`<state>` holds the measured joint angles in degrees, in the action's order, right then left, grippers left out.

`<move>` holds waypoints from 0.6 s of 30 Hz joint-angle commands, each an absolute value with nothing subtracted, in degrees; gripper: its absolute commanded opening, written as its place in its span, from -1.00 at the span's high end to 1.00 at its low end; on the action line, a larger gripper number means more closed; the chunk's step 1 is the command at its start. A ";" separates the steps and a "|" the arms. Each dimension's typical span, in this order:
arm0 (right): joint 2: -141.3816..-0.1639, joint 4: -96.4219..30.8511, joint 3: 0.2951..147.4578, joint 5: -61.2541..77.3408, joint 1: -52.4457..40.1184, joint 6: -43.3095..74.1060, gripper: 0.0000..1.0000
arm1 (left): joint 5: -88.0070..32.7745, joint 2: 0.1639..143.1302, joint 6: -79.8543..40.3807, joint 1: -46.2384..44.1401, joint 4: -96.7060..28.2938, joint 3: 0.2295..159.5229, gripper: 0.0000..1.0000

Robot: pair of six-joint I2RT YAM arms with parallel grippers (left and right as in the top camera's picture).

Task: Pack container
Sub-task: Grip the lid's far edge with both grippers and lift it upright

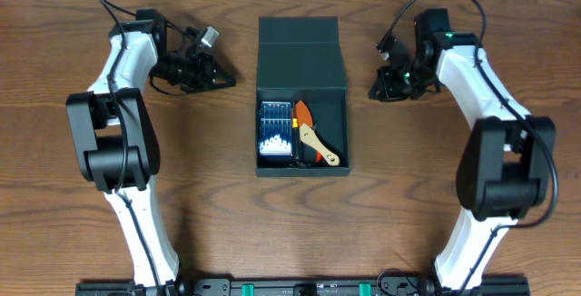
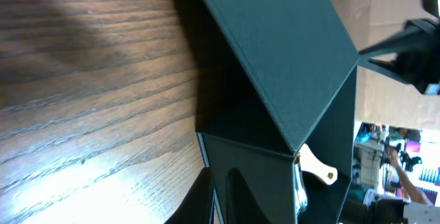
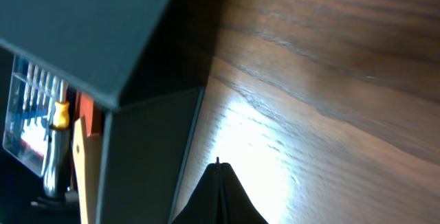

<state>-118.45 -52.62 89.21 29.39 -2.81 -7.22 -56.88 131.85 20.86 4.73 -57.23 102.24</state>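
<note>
The dark teal container (image 1: pixel 301 170) stands mid-table with its flap lid (image 1: pixel 299 54) folded back. Inside lie a small blue case of bits (image 1: pixel 275 133), an orange-handled tool (image 1: pixel 303 113) and a wooden-handled tool (image 1: pixel 319 145). My left gripper (image 1: pixel 227 82) hovers left of the container, shut and empty, its tips pointing at the box. In the left wrist view the left gripper (image 2: pixel 221 195) faces the container (image 2: pixel 275 66). My right gripper (image 1: pixel 375 91) is off the box's right side, shut and empty. In the right wrist view, the right gripper (image 3: pixel 218 183) comes to one point beside the container's wall (image 3: pixel 148 155).
Bare wooden tabletop (image 1: pixel 209 196) surrounds the container on all sides. Both arm bases stand at the front edge, left (image 1: pixel 145 251) and right (image 1: pixel 463 251). Beyond the table's far side, the left wrist view shows a cluttered room.
</note>
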 commanded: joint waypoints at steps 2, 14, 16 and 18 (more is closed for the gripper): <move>-123.31 -51.66 89.01 36.18 -3.07 -5.17 0.97 | -58.04 132.84 23.35 3.99 -57.56 101.69 0.89; -127.63 -45.56 89.03 42.19 -3.09 -6.87 0.98 | -58.04 132.90 23.33 3.55 -55.13 101.60 0.89; -127.63 -45.08 89.03 42.50 -3.09 -6.87 0.97 | -58.04 133.01 23.31 3.33 -54.50 101.58 0.89; -127.63 -44.62 89.03 42.48 -3.09 -6.90 0.98 | -58.04 133.45 23.29 3.03 -53.87 101.58 0.89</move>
<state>-127.35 -45.08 89.10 40.10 -2.83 -6.44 -57.06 132.03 22.44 3.55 -54.17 102.10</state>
